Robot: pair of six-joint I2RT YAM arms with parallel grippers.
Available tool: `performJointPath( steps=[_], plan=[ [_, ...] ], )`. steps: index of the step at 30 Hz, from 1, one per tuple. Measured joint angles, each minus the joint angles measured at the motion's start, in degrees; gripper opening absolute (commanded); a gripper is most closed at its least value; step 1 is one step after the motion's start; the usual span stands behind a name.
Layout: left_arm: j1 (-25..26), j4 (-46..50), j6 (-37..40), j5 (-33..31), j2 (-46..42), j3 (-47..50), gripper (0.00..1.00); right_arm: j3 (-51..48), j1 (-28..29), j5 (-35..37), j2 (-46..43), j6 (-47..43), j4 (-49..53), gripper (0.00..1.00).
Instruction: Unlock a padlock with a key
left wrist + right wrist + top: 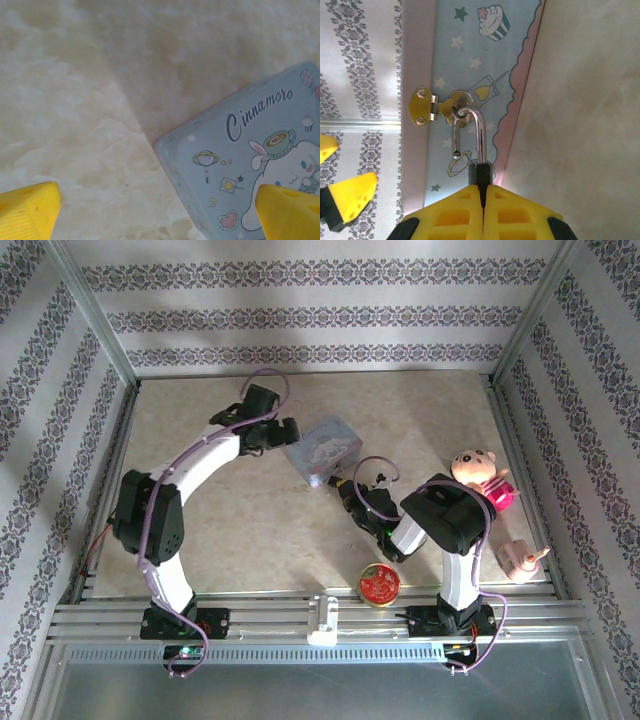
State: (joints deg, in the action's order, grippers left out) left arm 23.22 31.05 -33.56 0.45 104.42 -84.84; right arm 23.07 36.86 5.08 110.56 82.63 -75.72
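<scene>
Patterned wallpaper was hung on three sides of a pale marbled table [250, 530], and every place below is given from the pastel tin [322, 448] set near its middle.

At the tin's left corner the left gripper [159, 216] was poised with its yellow fingers [27, 212] spread wide and nothing held between them. One fingertip was placed over bare table, the other over the tin's printed lid.

At the tin's near right corner the right gripper [482, 200] was clamped tight on the dark body of the padlock [481, 175]. Its silvery shackle [481, 140] was threaded through the hasp [422, 107] on the tin's side wall. The shackle's shorter leg appeared to hang clear of the body, though this could not be settled.

Right of the tin and nearer the arms a round red-and-gold tin [380, 585] was placed, and further right a doll [480, 475].

Several faults could be expected from here. With the shackle hooked through the hasp, any pull on the padlock could drag or tip the light tin, since it was not braced by the open left gripper. The padlock's body was pinched at the very fingertips, so it could be twisted out of the grip. A hard sideways tug could bend the thin hasp.
</scene>
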Motion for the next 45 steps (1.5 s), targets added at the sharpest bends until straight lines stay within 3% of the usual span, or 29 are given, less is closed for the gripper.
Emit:
performJointPath(
  steps=[6,15,28,45],
  plan=[
    [4.96,5.18,4.98,-3.72,6.62,-6.97,0.99,-1.92,0.81,-0.20,-0.68,0.00,0.07,0.00],
    [5.64,9.33,9.03,-7.04,11.39,-9.86,0.99,-2.40,0.79,-0.20,-2.47,-1.18,2.86,0.00],
    [6.10,8.04,9.77,-9.09,10.08,-7.10,1.00,3.41,0.79,3.08,-18.38,-7.63,30.75,0.00],
    [6.36,5.90,7.37,-8.41,6.69,-1.90,0.99,11.47,0.79,5.05,-22.69,-16.94,54.93,0.00]
  ],
)
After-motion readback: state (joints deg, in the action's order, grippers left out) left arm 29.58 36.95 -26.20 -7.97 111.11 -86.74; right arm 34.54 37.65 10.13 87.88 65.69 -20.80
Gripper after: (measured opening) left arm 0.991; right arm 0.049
